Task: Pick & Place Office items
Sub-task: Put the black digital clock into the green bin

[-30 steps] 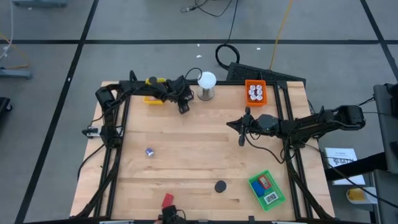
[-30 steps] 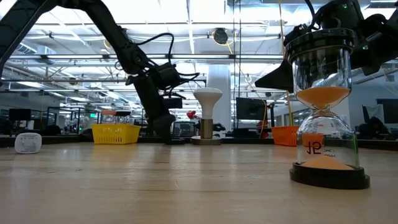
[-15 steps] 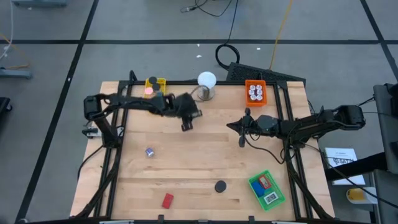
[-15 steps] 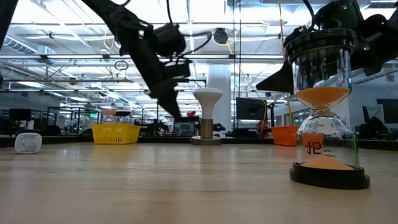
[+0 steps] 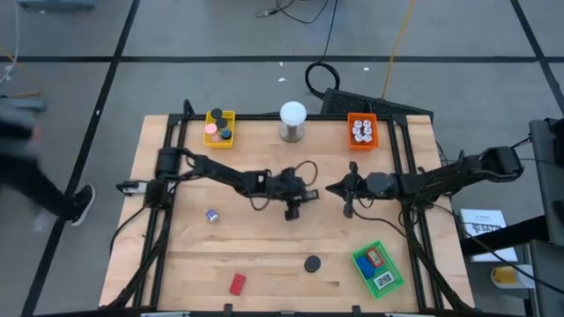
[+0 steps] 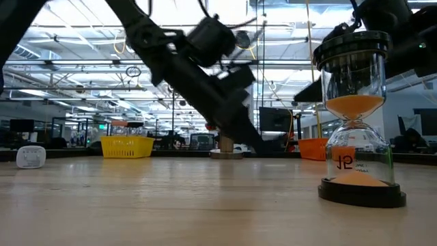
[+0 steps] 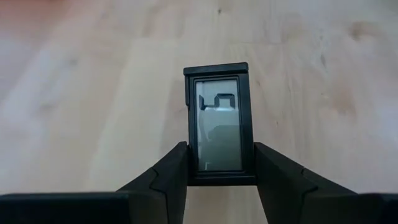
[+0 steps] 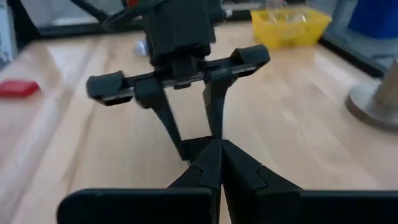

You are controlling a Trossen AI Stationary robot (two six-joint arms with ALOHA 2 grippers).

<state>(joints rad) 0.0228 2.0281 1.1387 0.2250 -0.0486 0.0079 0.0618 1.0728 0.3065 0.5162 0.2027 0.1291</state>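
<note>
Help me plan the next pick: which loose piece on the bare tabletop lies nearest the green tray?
The black round piece, close beside the green tray. The red block and the small bluish bit lie farther away.

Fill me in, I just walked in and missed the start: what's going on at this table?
The left end effector is over the middle of the table, shut on a small black timer with a grey display. The right end effector is shut and empty, close beside it. A red block, a black round piece and a small purple bit lie loose on the wood. The yellow tray holds a few pieces already.
</note>
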